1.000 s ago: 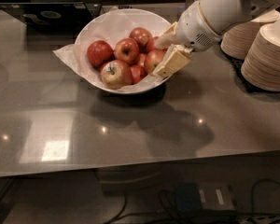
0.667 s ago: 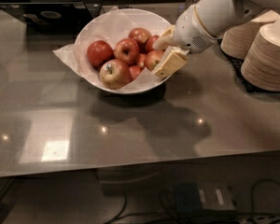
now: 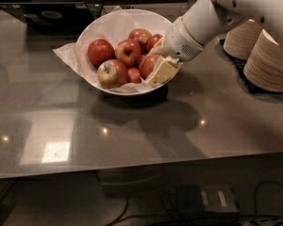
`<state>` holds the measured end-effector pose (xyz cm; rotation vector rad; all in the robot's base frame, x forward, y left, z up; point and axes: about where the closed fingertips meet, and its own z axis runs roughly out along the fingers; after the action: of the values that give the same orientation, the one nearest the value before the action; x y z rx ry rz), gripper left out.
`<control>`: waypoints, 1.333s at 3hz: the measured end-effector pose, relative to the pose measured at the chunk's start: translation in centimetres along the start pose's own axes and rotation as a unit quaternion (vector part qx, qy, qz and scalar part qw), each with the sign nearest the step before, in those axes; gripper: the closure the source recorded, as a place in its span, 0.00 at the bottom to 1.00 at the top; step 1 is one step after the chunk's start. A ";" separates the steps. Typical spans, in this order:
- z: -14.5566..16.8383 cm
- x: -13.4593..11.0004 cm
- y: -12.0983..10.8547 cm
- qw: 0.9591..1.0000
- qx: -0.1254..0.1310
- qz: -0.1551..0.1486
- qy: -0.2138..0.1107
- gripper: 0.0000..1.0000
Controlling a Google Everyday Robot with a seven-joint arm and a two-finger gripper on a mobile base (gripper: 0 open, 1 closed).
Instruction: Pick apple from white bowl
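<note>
- We're watching the gripper [image 3: 160, 68] hanging low over the right side of the white bowl [image 3: 95, 28], its pale tip dipping in among the fruit. It is half open, and we're not able to tell whether it is moving or holding there.
- Right against it, the apple [image 3: 148, 65] is sitting inside the bowl at the right edge of the pile, partly hidden behind the gripper.
- Just left of that, a small red apple [image 3: 134, 74] and the yellower apple [image 3: 112, 73] with the dark stem pit are crowding in, touching or nearly touching.
- We're thinking a round, smooth skin could be slipping out of an off-centre squeeze and rolling back onto its neighbours.
- We're also worrying about the crumpled paper [image 3: 66, 53]. If it is getting pinched along with the fruit, a lift could be dragging the liner and tipping the bowl on the table [image 3: 132, 135].
- The stacks of beige paper bowls [image 3: 269, 60] are standing near the arm, so a wide swing could be knocking them.
- The apple itself is looking big, round and red, paling towards one side, with its top hidden.
</note>
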<state>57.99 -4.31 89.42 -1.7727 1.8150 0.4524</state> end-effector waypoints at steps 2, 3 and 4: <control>0.3 -0.1 0.0 1.000 -0.007 0.001 0.001 0.89; 0.3 -0.1 0.0 1.000 -0.007 0.000 0.001 1.00; -1.3 -1.1 -0.1 1.000 0.002 -0.013 -0.010 1.00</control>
<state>57.83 -4.17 91.09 -1.7815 1.7754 0.4554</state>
